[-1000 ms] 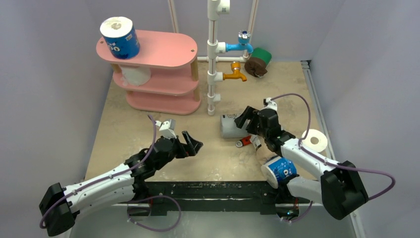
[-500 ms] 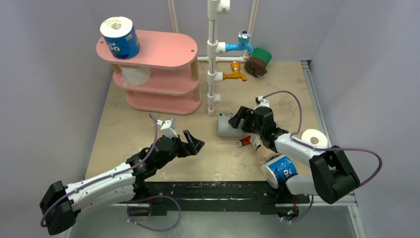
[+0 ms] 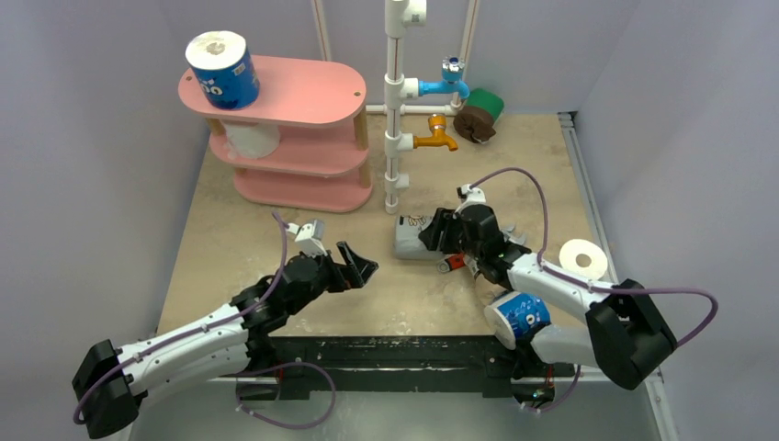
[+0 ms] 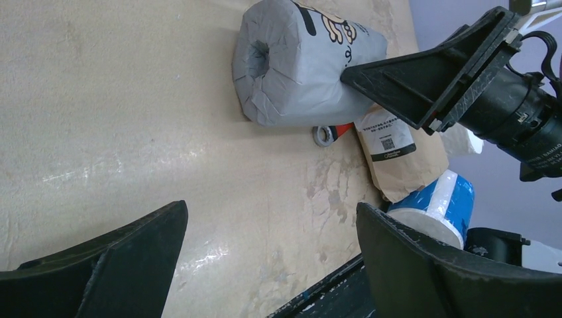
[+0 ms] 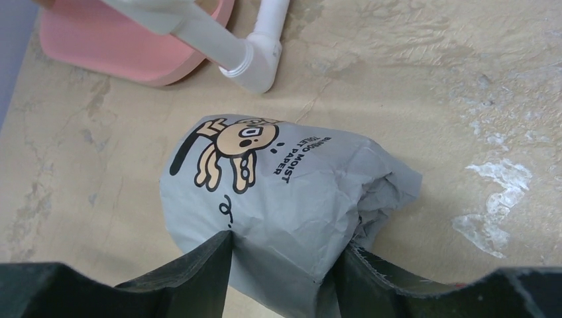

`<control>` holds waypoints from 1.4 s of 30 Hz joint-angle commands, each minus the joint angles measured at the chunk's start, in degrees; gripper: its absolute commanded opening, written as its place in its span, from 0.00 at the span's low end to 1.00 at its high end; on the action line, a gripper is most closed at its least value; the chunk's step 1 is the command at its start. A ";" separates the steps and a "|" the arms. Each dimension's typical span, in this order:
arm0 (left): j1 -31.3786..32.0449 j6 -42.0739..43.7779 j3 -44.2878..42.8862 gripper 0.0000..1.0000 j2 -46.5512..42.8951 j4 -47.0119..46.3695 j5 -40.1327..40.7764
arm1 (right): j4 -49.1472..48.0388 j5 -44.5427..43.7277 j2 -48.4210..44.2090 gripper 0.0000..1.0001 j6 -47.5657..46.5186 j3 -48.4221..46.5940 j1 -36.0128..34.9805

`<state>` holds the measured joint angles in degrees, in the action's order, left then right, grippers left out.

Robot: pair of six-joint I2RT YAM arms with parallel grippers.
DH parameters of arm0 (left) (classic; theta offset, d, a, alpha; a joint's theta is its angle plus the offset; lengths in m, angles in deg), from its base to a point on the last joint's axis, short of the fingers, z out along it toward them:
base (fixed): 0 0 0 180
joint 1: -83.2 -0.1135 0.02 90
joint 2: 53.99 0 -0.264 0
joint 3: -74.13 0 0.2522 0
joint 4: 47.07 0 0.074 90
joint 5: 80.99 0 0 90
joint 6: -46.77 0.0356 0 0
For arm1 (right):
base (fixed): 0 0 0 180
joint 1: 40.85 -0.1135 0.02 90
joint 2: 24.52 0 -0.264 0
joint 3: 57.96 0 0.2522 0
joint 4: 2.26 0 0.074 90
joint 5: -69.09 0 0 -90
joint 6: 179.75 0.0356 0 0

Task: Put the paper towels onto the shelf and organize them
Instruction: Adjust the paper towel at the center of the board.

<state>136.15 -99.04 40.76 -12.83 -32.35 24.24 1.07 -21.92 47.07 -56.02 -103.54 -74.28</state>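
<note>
Two paper towels (image 3: 221, 69) on shelf (image 3: 303, 92); grey roll (image 5: 285, 185) pinched between right gripper (image 5: 283, 250) jaws; left gripper (image 3: 360, 261) jaws spread, empty; other rolls (image 3: 584, 259) unshelved.

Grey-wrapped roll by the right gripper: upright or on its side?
On its side: the grey roll lies along the table, core end facing sideways.
</note>
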 commanded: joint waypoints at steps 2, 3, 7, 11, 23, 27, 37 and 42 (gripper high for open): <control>0.14 -0.69 1.32 0.98 -1.59 -1.06 0.77 | 5.68 -5.99 -4.07 0.50 -3.37 -1.98 -4.11; 0.14 -0.74 1.45 0.97 -1.95 -1.04 0.85 | 6.24 -6.73 -4.76 0.49 -3.57 -1.88 -4.82; 0.14 -0.87 2.26 0.97 -3.13 -1.04 1.11 | 7.69 -8.93 -7.50 0.47 -3.76 -1.20 -7.81; 0.14 -1.28 2.64 0.97 -3.20 -1.04 0.85 | 8.61 -11.53 -8.96 0.46 -3.68 -1.46 -11.37; 0.14 -2.20 4.15 0.97 -8.47 3.91 1.73 | 19.83 -29.72 -1.05 0.46 -6.02 -12.92 -28.96; 0.14 -2.69 5.46 0.97 -10.37 4.47 2.15 | 21.98 -32.81 2.78 0.47 -6.16 -16.65 -32.65; 0.14 -2.49 6.08 0.97 -15.08 9.30 3.67 | 23.93 -32.95 0.49 0.59 -3.34 -17.72 -33.45; 0.14 -0.53 6.05 0.96 -15.94 10.33 4.59 | 20.81 -33.37 -8.69 0.65 -2.14 -10.67 -32.86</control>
<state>136.15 -101.16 46.26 -28.52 -22.69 27.23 24.06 -52.70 45.06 -59.97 -118.07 -107.48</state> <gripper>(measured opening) 0.972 0.644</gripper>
